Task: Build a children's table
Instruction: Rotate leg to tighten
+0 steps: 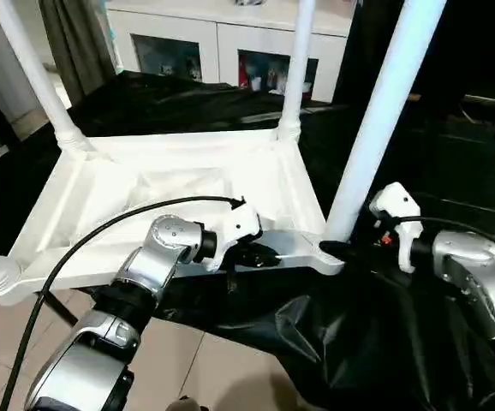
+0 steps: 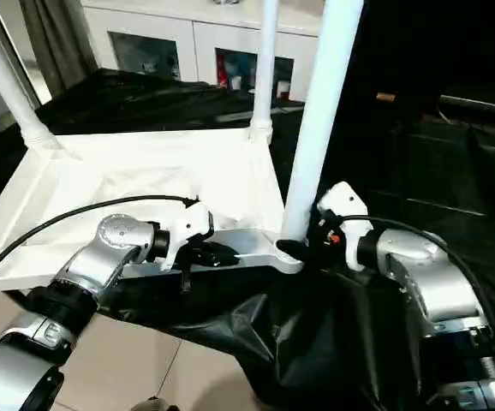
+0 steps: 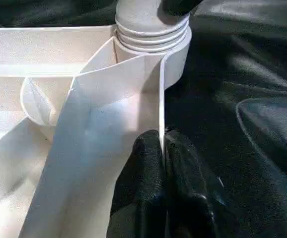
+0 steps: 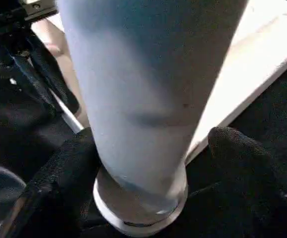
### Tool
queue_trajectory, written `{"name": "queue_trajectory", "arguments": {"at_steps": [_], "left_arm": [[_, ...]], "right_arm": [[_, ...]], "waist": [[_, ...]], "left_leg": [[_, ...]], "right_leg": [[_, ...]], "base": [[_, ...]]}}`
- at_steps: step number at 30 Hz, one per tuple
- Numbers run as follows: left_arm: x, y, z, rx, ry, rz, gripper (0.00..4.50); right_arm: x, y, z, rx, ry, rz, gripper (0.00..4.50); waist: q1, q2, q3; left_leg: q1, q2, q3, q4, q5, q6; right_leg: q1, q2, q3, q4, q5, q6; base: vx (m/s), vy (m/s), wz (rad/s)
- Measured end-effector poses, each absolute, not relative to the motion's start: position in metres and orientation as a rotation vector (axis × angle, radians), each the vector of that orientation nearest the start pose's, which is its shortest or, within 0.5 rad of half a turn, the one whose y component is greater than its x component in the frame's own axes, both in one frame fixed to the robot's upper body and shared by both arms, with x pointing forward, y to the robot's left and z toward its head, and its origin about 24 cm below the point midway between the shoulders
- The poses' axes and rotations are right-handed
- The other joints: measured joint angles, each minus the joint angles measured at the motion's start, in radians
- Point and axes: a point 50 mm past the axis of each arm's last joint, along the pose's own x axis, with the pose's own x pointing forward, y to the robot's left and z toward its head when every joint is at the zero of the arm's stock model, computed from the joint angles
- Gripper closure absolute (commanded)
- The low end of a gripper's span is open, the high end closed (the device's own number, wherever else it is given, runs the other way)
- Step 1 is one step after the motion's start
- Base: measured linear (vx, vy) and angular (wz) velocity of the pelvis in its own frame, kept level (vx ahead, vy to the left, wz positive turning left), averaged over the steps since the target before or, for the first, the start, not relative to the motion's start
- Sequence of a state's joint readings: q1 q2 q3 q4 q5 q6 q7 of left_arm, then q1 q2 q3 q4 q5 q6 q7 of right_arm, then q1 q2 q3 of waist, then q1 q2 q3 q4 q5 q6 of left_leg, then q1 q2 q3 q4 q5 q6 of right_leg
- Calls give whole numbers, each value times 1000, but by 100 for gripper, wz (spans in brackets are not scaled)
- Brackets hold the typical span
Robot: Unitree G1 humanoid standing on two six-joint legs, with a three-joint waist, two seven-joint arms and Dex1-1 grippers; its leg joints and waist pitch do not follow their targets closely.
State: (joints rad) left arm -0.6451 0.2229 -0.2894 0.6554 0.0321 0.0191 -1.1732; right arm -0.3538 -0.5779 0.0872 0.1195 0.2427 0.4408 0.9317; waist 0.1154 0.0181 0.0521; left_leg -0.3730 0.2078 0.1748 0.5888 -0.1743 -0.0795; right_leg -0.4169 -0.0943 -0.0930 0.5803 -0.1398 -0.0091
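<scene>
**Tabletop upside down, legs standing**

The left gripper is clamped on the near rim of the tabletop, which lies inverted on the black-draped desk. The right gripper stands apart around the base of the near-right leg, seated in its corner socket. Farther back, another leg stands upright.

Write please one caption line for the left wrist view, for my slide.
Left claw pinches the thin rim of the upturned tabletop, just below a seated leg.
</scene>
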Motion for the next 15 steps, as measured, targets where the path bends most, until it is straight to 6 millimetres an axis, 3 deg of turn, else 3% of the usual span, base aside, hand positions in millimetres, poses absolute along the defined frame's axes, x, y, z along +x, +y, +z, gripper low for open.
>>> {"name": "queue_trajectory", "arguments": {"at_steps": [15], "left_arm": [[319,87,56,365,331,-1407,450]], "right_arm": [[290,-194,84,-166,381,939,231]], "waist": [[-3,0,0]], "left_leg": [[0,0,0,0,0,0]], "right_leg": [[-1,0,0,0,1,-2]], "base": [[0,0,0]]}}
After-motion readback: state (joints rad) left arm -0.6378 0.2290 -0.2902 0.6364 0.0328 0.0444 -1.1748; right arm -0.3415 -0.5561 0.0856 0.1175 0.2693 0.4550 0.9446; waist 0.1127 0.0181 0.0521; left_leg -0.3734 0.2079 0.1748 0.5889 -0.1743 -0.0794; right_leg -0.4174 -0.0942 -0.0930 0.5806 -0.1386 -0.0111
